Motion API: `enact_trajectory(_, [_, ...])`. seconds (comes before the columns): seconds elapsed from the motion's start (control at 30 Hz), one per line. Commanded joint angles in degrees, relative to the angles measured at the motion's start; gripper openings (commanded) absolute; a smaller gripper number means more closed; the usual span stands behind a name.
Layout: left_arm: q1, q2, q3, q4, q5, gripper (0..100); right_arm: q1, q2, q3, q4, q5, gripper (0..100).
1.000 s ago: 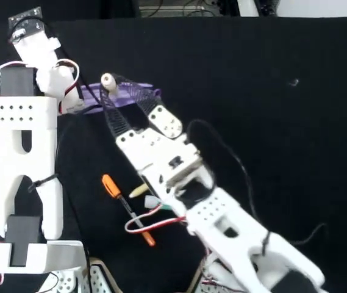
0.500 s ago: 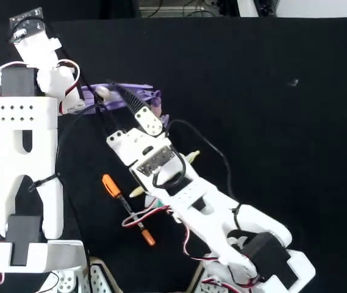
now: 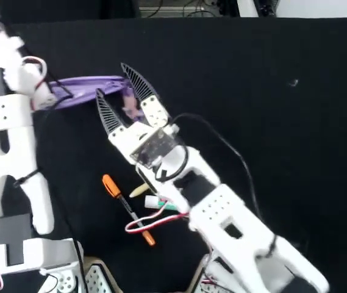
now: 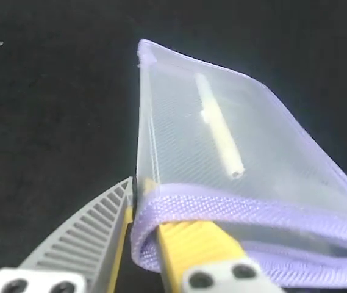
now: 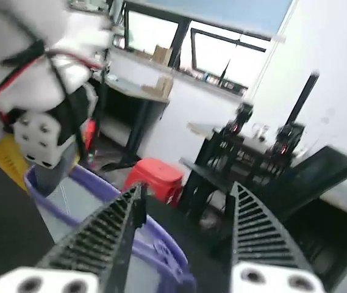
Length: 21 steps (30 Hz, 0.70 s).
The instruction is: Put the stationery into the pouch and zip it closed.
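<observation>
Progress looks like roughly halfway, by my guess. The purple mesh pouch (image 3: 88, 85) sits toward the far left of the black counter (image 3: 283, 122). The left tool (image 4: 141, 204) is pinching its zip edge, with one yellow-padded finger tucked inside the mouth. Through the mesh there's one white stick-shaped item (image 4: 219, 131) already inside. The right tool (image 3: 113, 82) hangs over the pouch's free end with its jaws spread wide and nothing in them.

Left to do, as I read it: the orange pen (image 3: 127, 207) lies out on the counter near the front edge. It's right beside the right arm, with a red-and-white cable (image 3: 139, 224) looped across it and a small pale stick (image 3: 138, 191) next to it. The zip isn't closed either.

Room-wise it's tight between the two arms, so the pen pickup looks fiddly. The roomy side for swinging is out to the right of the right arm.
</observation>
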Motion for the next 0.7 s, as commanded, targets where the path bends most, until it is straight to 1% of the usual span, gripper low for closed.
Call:
enact_trajectory(0.0, [-6.2,-1.5,-2.6,-2.2,0.2,3,0.1,-5.8,-9.9,21.0,-5.9,20.5])
enact_trajectory(0.23, [-12.6,-1.4,-2.8,-2.8,0.1,3,-0.1,-1.3,-17.1,45.3,-10.9,20.5])
enact_trajectory(0.3, [-13.8,-1.4,-2.5,-3.6,0.1,3,-1.3,1.5,-17.8,51.0,-11.8,20.5])
enact_trajectory(0.4, [-15.3,-1.3,-2.3,-4.8,0.1,3,-4.9,7.3,-17.9,55.7,-11.9,20.4])
enact_trajectory(0.5, [-15.8,-1.3,-2.3,-4.8,0.1,3,-9.1,14.1,-18.9,57.2,-11.9,20.4])
enact_trajectory(0.57, [-15.9,-1.3,-2.3,-4.7,0.1,3,-11.3,19.5,-21.1,58.6,-11.9,20.4])
enact_trajectory(0.67, [-15.9,-1.3,-2.3,-4.7,0.1,3,-13.3,28.2,-26.9,63.6,-11.9,20.4])
